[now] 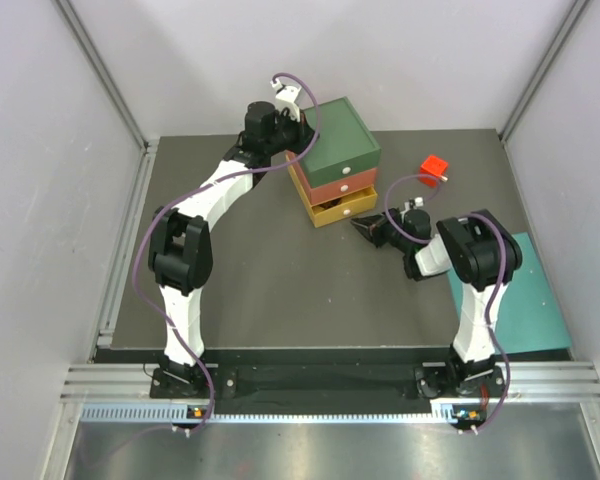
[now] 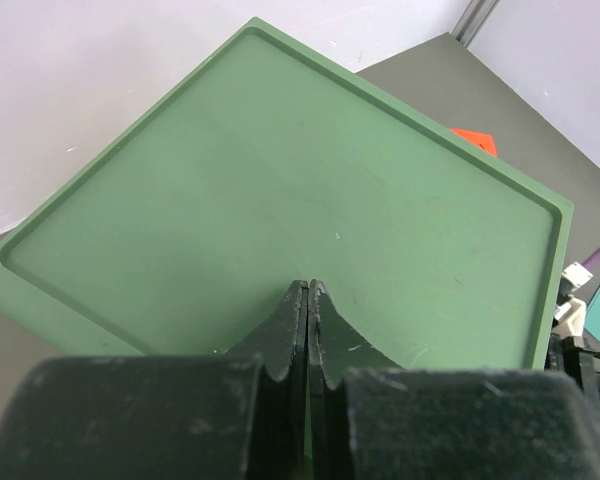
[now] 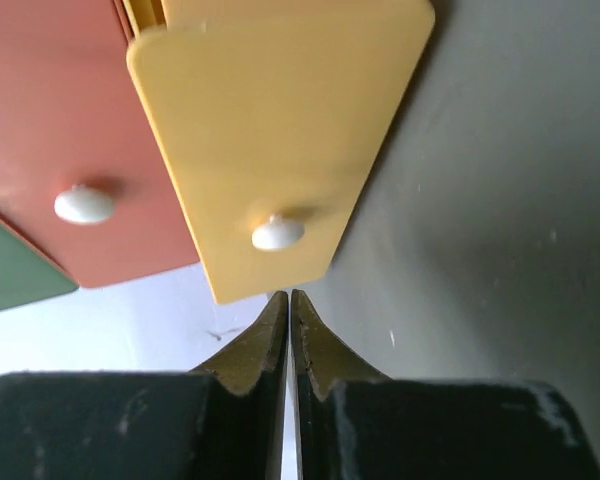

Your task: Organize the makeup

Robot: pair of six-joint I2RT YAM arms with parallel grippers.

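Found right gripper [image 3: 289, 293] closed tight on nothing, tips just short of white knob [image 3: 277, 233] on yellow drawer [image 3: 280, 130], drawer front standing slightly proud of drawer box [image 1: 342, 140]. Found left gripper [image 2: 307, 285] likewise closed and empty over green top [image 2: 280, 190], contact not determinable. Seen only from above: teal mat [image 1: 525, 300] near right, open table [image 1: 280, 280] left and near of box. Logged red cube [image 1: 434, 167] far right, apart. Cannot place makeup from any view.

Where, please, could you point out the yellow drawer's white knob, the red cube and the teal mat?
yellow drawer's white knob [image 3: 278, 233], right wrist view, centre of the knob.
red cube [image 1: 435, 167], top external view, its top face.
teal mat [image 1: 535, 300], top external view, bare middle area.
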